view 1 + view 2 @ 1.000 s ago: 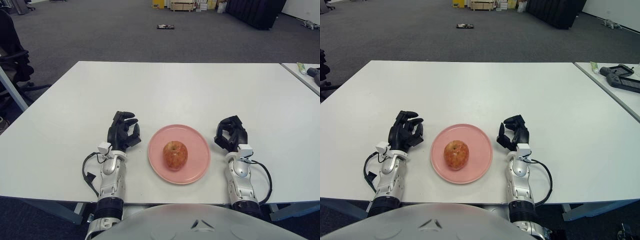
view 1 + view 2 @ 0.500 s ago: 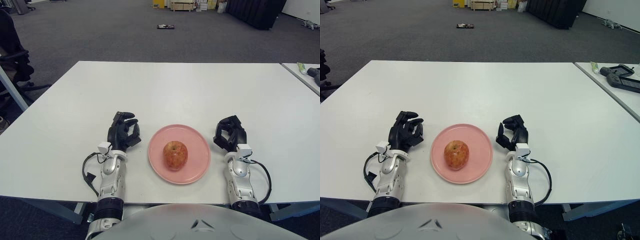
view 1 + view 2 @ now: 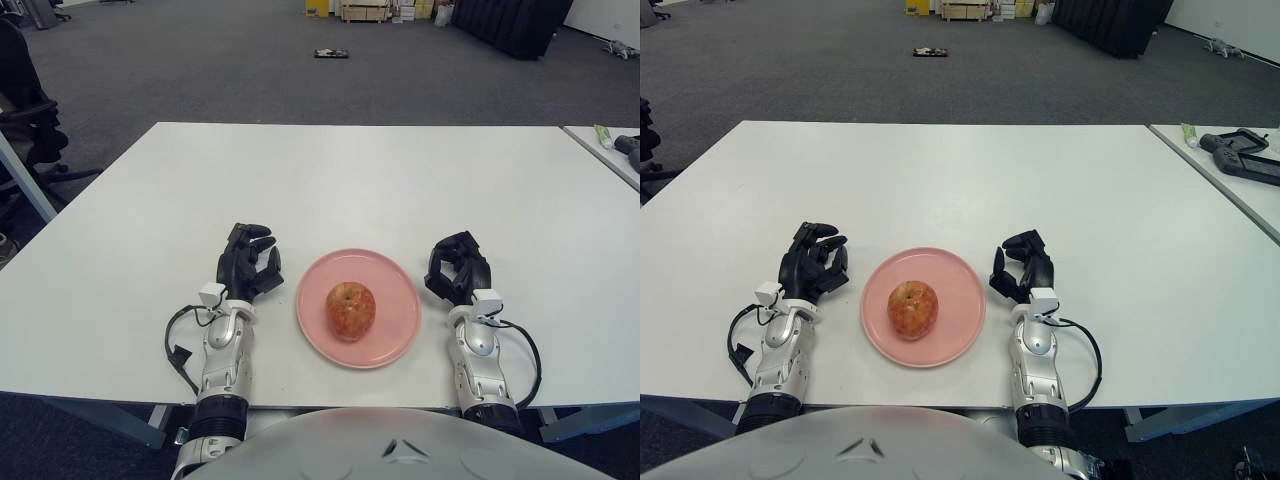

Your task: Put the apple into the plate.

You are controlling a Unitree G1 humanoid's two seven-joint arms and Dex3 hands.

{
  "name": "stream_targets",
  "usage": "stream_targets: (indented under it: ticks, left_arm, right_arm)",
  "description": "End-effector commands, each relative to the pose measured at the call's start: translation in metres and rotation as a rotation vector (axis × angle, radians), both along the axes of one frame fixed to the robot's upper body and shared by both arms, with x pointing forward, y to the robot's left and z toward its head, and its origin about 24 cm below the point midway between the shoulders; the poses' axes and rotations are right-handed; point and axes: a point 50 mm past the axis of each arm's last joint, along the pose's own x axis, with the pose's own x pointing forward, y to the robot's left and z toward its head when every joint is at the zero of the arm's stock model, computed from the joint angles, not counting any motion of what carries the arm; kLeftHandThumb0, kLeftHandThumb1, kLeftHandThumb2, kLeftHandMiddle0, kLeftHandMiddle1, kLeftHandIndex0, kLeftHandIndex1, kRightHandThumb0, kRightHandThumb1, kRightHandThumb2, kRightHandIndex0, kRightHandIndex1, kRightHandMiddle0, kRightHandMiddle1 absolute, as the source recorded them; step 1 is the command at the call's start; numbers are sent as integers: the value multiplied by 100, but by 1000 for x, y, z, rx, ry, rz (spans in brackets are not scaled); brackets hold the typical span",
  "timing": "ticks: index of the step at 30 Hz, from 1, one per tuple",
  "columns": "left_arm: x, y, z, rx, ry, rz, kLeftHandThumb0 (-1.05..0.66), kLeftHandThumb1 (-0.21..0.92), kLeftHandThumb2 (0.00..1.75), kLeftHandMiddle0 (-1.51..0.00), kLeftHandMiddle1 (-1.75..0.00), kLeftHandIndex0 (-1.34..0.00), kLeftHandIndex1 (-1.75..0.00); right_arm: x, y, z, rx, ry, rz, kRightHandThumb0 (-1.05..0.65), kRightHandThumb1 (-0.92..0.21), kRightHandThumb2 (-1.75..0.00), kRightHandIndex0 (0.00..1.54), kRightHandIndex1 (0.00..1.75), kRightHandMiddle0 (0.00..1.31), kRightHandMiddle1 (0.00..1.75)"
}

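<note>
A red-and-yellow apple sits upright in the middle of the pink plate near the front edge of the white table. My left hand shows just left of the plate, black fingers loosely curled and holding nothing. Just right of the plate is my right hand, its fingers also loosely curled and empty. Neither hand touches the apple or the plate.
A second table stands at the right with a black device and a small tube on it. An office chair is at the far left. Boxes and a dark object lie on the grey carpet beyond.
My right hand has drifted slightly left toward the plate's rim. The apple, plate and left hand stay where they were.
</note>
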Motion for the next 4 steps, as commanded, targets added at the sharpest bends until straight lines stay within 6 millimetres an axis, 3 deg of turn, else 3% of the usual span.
stream_targets:
  ticks: [1, 4]
  left_arm:
    - [-15, -2, -20, -52, 123, 1, -1, 41, 114, -57, -150, -44, -175]
    - [-14, -2, -20, -62, 123, 0, -1, 40, 115, -58, -150, -44, -175]
  right_arm:
    - [-8, 3, -12, 14, 86, 31, -41, -54, -104, 67, 175, 44, 175]
    - [-9, 4, -12, 21, 91, 45, -41, -55, -103, 68, 175, 43, 175]
